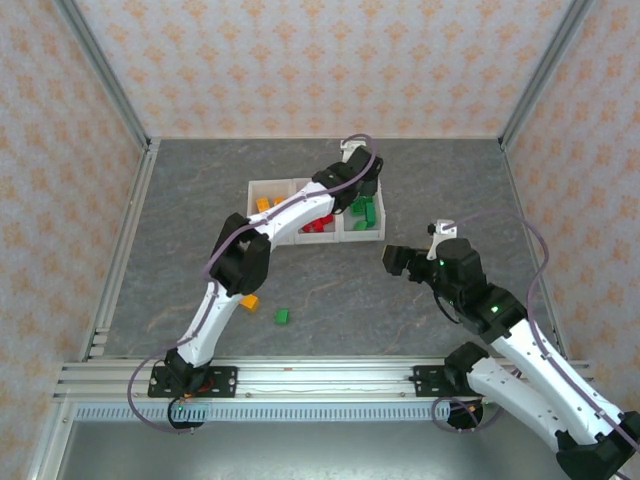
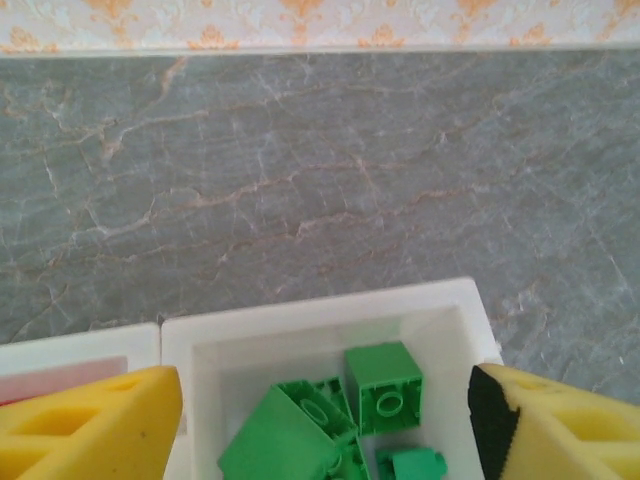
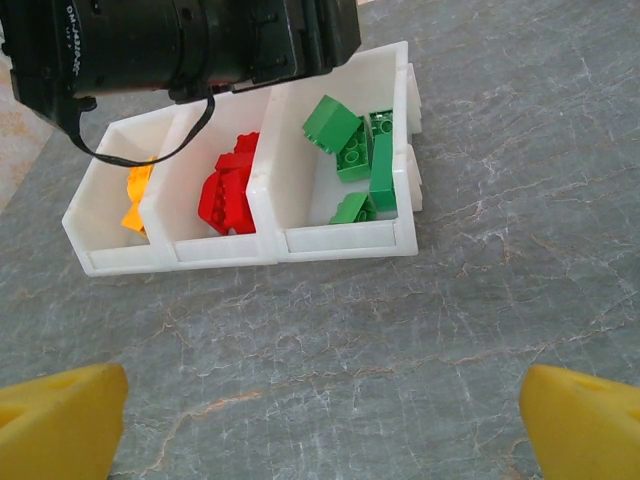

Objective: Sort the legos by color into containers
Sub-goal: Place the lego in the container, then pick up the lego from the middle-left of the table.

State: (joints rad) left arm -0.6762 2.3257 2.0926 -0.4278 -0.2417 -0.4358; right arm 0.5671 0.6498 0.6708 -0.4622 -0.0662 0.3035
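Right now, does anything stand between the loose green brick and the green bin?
No. The open left gripper hangs over the green bin. The table between the brick and the bin is bare.

overhead view looks down; both wrist views face the containers (image 3: 250, 245), left nearest.

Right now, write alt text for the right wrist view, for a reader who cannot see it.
Three joined white bins on a grey table hold orange-yellow bricks at left, red bricks in the middle, green bricks at right. A black arm link crosses the top left; the right hand is open, empty, at the bottom.
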